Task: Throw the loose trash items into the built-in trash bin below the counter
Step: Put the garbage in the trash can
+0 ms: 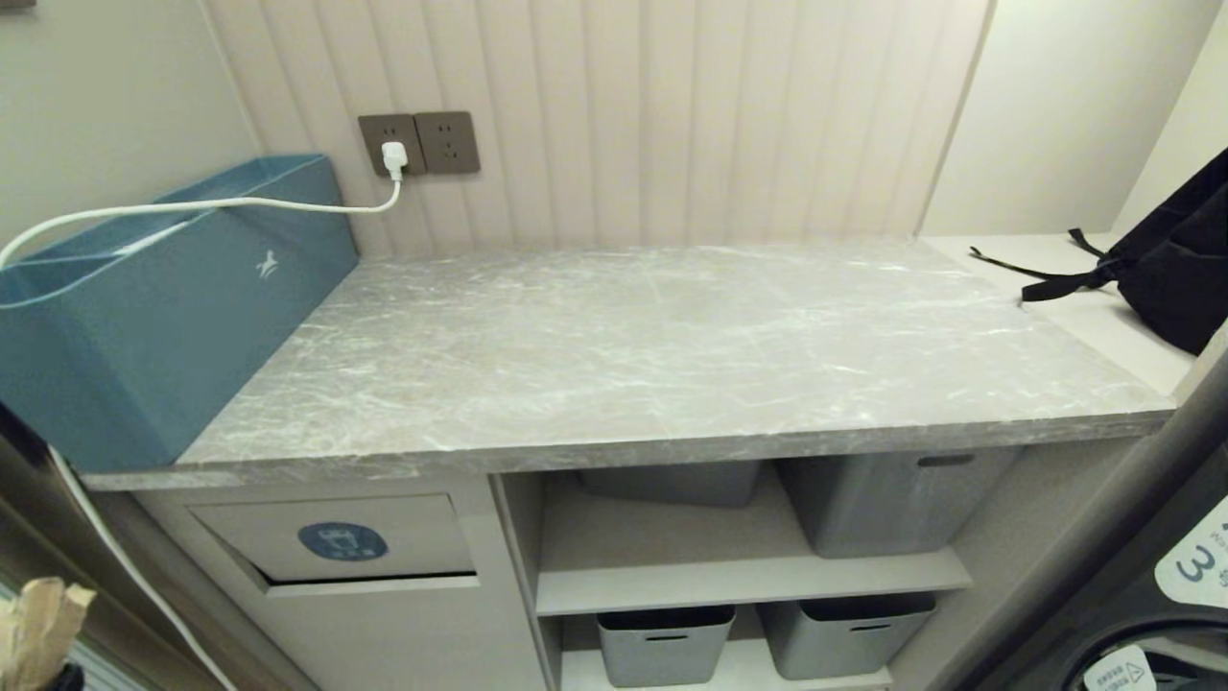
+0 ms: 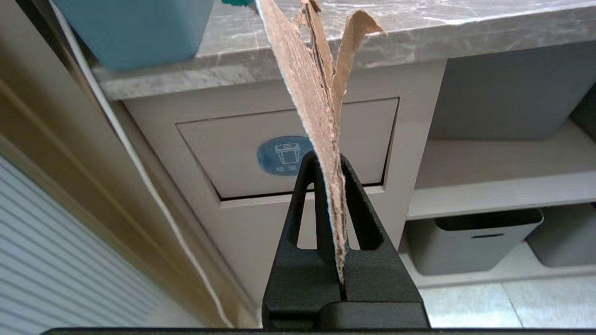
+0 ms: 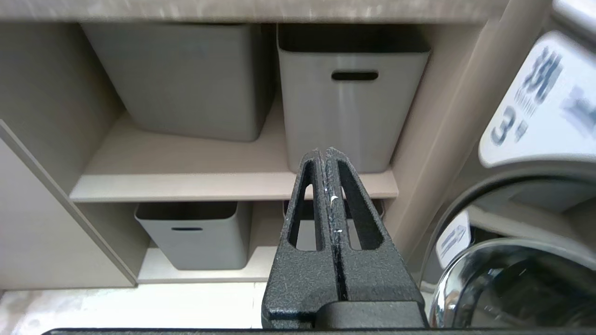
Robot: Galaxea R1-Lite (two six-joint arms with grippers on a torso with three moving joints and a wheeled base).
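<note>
- Head view: the marble counter [image 1: 672, 345] is seen with no scraps on it; only a teal box [image 1: 163, 307] at its left end and a black backpack [image 1: 1170, 259] past its right end are noted. The built-in trash bin [image 1: 336, 539] is placed just under the counter's left end, flap shown nearly closed. A brown paper scrap [image 1: 38, 629] is glimpsed low, left of the bin.
- Left wrist view: the left gripper [image 2: 331, 160] is clamped tight on the torn brown paper scrap [image 2: 316, 93], held upright in front of the bin flap [image 2: 288, 149], apart from it. A turquoise bit is barely seen at the counter edge; cannot be identified.
- Right wrist view: the right gripper [image 3: 325, 153] is pressed closed, empty, parked facing grey tubs [image 3: 349, 93] under the counter, right of the bin.
- Progress, judged: counter apparently cleared; the held scrap is left to be pushed through the flap.
</note>
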